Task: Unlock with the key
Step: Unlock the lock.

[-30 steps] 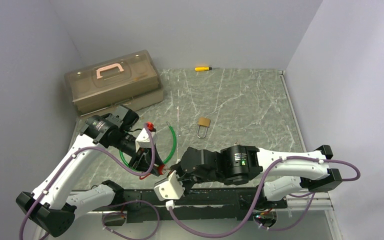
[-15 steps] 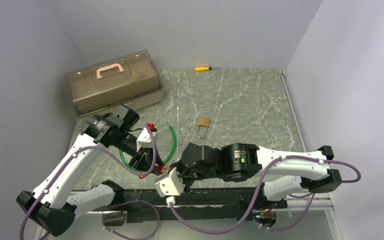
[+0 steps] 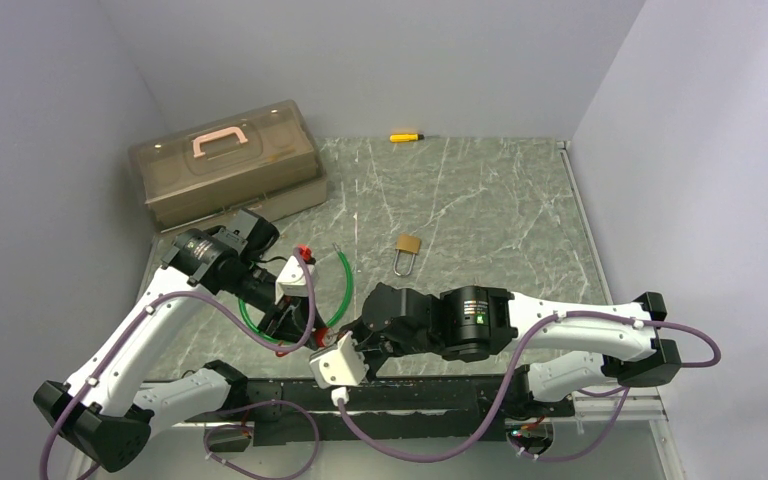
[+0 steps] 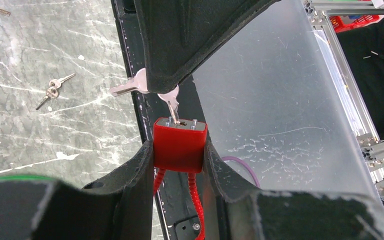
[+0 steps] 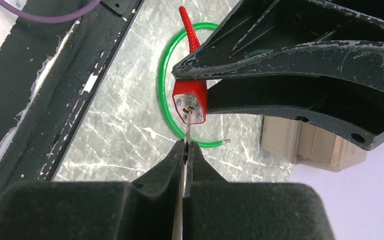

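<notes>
A lab: table (image 3: 480, 190) boxed by plain walls (image 3: 360, 60) (aluminium framing (image 4: 377, 147)).

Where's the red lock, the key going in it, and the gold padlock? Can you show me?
red lock (image 4: 180, 145): left wrist view, middle of its red body.
key (image 4: 173, 109): left wrist view, blade just above the keyhole.
gold padlock (image 3: 409, 243): top view, its brass body.

The left end effector (image 4: 179, 152) clamps a red lock (image 4: 180, 146); the right end effector (image 4: 166, 86) pinches a key (image 4: 172, 108) with its tip at the keyhole.
</notes>
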`<state>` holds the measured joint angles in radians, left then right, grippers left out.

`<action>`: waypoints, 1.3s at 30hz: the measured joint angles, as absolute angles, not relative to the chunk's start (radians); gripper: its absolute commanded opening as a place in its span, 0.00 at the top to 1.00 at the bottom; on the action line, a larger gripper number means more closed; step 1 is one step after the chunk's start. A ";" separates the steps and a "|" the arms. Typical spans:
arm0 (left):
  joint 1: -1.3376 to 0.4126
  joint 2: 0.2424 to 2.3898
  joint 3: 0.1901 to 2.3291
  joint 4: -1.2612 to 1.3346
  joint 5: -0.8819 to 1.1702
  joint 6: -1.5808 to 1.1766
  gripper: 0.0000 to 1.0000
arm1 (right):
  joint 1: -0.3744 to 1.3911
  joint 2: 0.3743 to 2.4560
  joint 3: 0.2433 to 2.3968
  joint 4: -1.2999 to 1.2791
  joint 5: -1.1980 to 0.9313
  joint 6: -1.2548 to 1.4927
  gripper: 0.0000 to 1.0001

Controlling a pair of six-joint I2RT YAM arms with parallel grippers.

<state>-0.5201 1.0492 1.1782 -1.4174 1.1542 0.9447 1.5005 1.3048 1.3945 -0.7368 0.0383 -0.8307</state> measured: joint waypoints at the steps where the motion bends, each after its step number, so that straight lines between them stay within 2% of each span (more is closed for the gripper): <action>1: -0.520 1.049 1.178 -1.418 1.153 0.945 1.00 | 1.500 1.305 1.394 -0.736 0.037 -0.831 1.00; 21: -0.520 1.044 1.178 -1.363 1.111 0.790 1.00 | 1.493 1.317 1.398 -0.736 0.033 -0.827 1.00; 39: -0.520 1.042 1.177 -1.336 1.097 0.770 1.00 | 1.493 1.325 1.380 -0.665 0.042 -0.831 1.00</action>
